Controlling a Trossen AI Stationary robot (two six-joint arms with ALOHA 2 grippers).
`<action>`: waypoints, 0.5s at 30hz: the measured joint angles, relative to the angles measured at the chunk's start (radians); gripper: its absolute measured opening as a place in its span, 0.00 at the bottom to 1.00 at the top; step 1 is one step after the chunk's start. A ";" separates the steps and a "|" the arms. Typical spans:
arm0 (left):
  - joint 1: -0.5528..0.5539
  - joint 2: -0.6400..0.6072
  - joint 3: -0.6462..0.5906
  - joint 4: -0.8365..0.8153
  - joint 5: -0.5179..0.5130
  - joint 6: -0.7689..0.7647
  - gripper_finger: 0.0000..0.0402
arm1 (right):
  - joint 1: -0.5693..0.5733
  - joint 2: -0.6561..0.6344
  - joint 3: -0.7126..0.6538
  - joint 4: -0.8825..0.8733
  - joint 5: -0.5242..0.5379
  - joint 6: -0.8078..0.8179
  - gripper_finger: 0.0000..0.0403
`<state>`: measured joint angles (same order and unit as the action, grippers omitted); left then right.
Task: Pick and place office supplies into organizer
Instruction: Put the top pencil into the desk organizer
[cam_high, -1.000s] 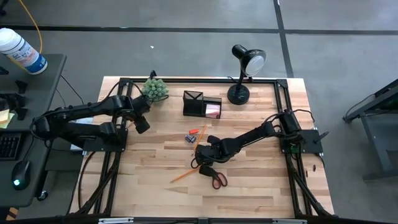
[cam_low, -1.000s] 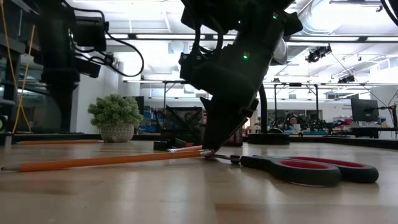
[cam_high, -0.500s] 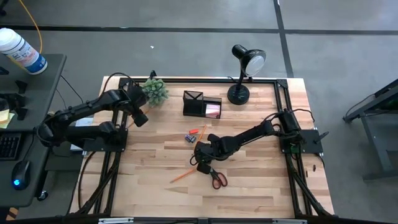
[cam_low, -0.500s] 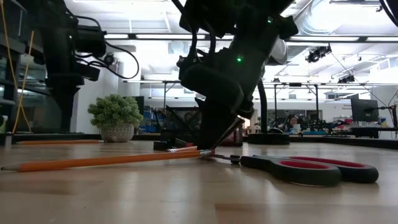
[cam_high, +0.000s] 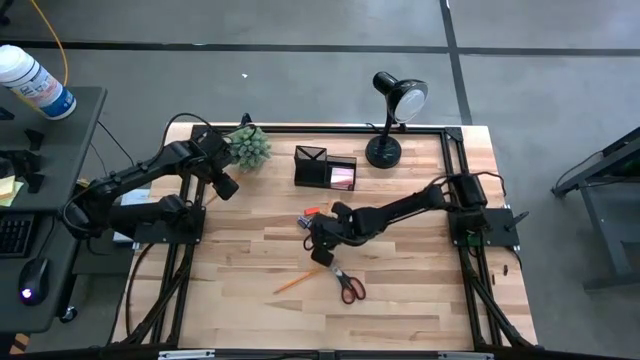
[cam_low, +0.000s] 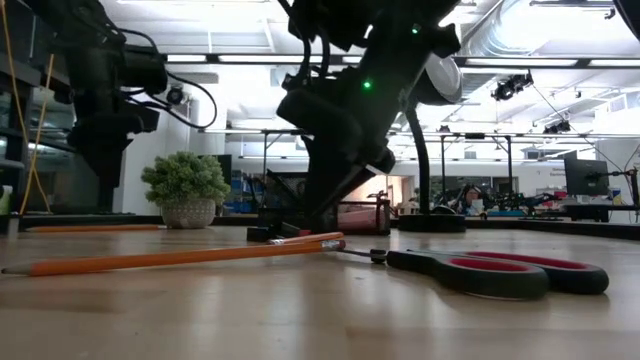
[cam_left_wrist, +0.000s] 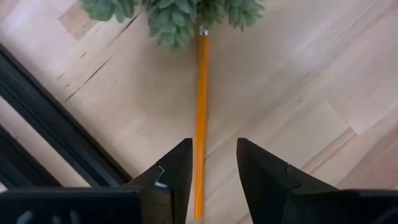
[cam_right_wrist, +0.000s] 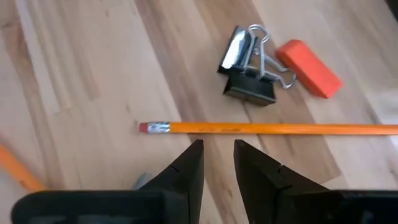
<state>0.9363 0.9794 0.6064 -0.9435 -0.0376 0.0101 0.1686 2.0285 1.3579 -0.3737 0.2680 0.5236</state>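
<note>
Right gripper (cam_high: 320, 243) sits mid-table, just left of centre, fingers (cam_right_wrist: 186, 171) parted by a narrow gap and holding nothing. An orange pencil (cam_right_wrist: 267, 129) lies flat on the wood just ahead of the fingertips, long axis crosswise to the fingers, eraser end just past the left finger; not touching. Beyond it, close together: black binder clip (cam_right_wrist: 249, 62) and a small orange block (cam_right_wrist: 308, 60).

Second pencil (cam_high: 293, 283) lies near-left of this gripper, on a diagonal, one end near the red-handled scissors (cam_high: 348, 286), whose handles point to the near-right. Bare wood all round them.

Organizer (cam_high: 325, 167) stands at the far edge, centre, pink pad in its lower compartment.

Left gripper (cam_high: 226, 187) hangs at the far-left, beside the green plant (cam_high: 249, 146), fingers (cam_left_wrist: 177, 180) apart. A third pencil (cam_left_wrist: 200, 118) lies lengthwise between them, its far end at the plant; contact cannot be told. The black table frame (cam_left_wrist: 56, 127) runs close alongside.
</note>
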 joint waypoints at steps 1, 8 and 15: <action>0.000 0.000 0.000 0.000 -0.003 -0.003 0.28 | -0.002 0.000 0.000 0.001 0.001 0.000 0.21; -0.001 0.048 -0.088 -0.001 0.030 -0.020 0.28 | -0.007 -0.001 0.000 0.005 0.000 -0.016 0.21; 0.000 0.058 -0.110 0.031 0.008 -0.054 0.28 | -0.007 -0.002 0.000 0.006 -0.015 -0.019 0.21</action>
<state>0.9360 1.0372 0.4965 -0.9129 -0.0291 -0.0437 0.1616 2.0270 1.3582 -0.3679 0.2527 0.5045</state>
